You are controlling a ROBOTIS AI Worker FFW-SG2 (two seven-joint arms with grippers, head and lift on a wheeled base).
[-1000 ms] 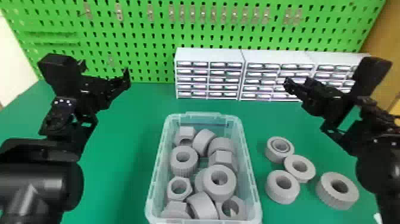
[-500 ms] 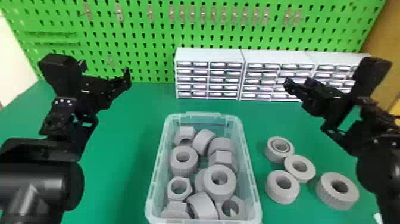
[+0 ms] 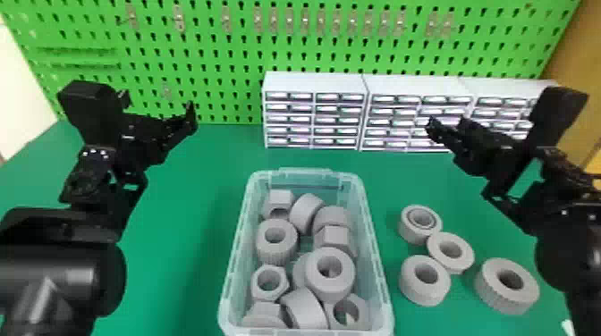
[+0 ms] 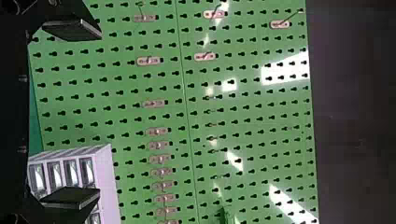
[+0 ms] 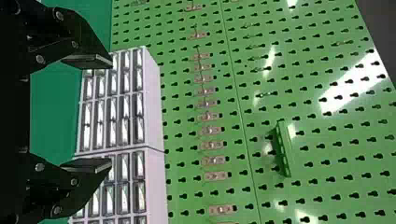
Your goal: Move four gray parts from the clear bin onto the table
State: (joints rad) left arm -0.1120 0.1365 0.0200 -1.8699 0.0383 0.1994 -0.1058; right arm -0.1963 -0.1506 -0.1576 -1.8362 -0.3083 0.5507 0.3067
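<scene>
In the head view, my left gripper is held up left of the clear bin, and my right gripper is raised to the bin's right, near the drawer units. The left wrist view has the left gripper open, its fingers wide apart; the right gripper is also open in the right wrist view. Nothing is held by either. Several gray parts, rings and hex nuts such as this nut, lie piled in the bin. On the table, right of the bin, sit several gray rings, including a wide one.
White drawer units stand along the table's back edge, against a green pegboard with metal hooks. Bare green table surface lies between the left arm and the bin, and behind the bin.
</scene>
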